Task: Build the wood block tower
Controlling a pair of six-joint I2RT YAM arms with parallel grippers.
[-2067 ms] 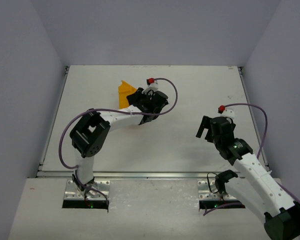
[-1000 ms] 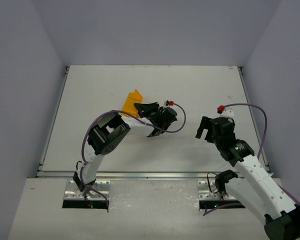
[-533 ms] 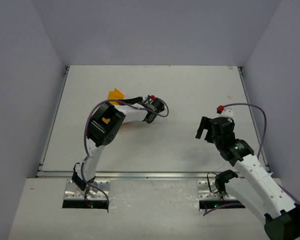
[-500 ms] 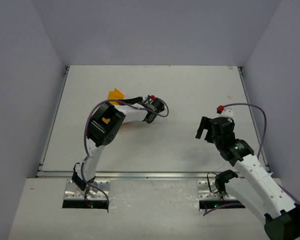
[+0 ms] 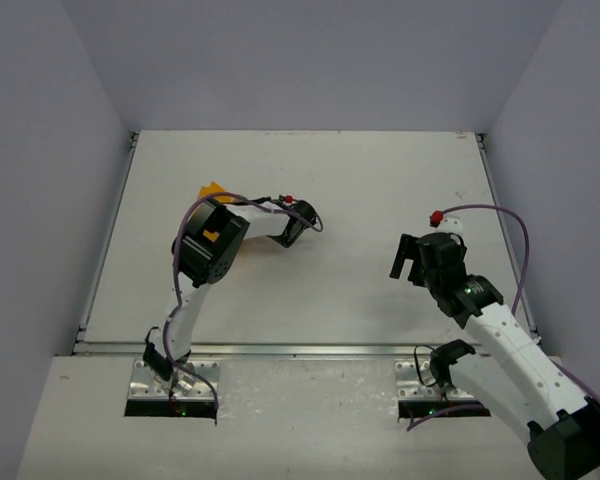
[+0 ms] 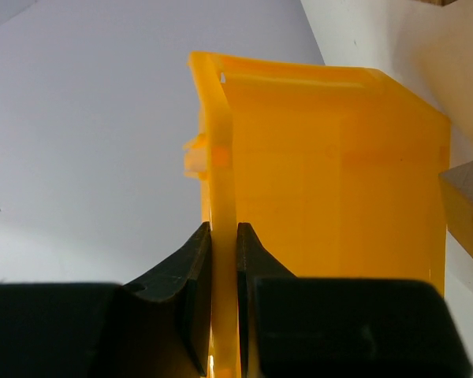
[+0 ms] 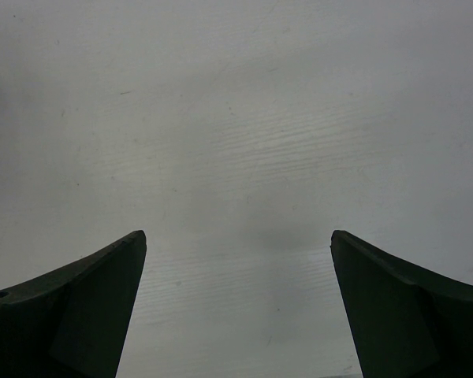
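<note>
Only parts of plain tan wooden blocks show, at the left wrist view's right edge and top right corner, just beside the yellow plastic bin [image 6: 331, 181].

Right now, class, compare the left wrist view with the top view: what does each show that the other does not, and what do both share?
Only the left wrist view shows the left jaws shut on a wall of the yellow bin, plus tan parts, perhaps of wooden blocks, at the right edge and top right corner. Only the top view shows the left arm, the right arm and the right jaws standing open, holding nothing. Both show the table and the yellow bin, but from above only a small piece of the bin peeks out behind the left arm.
</note>
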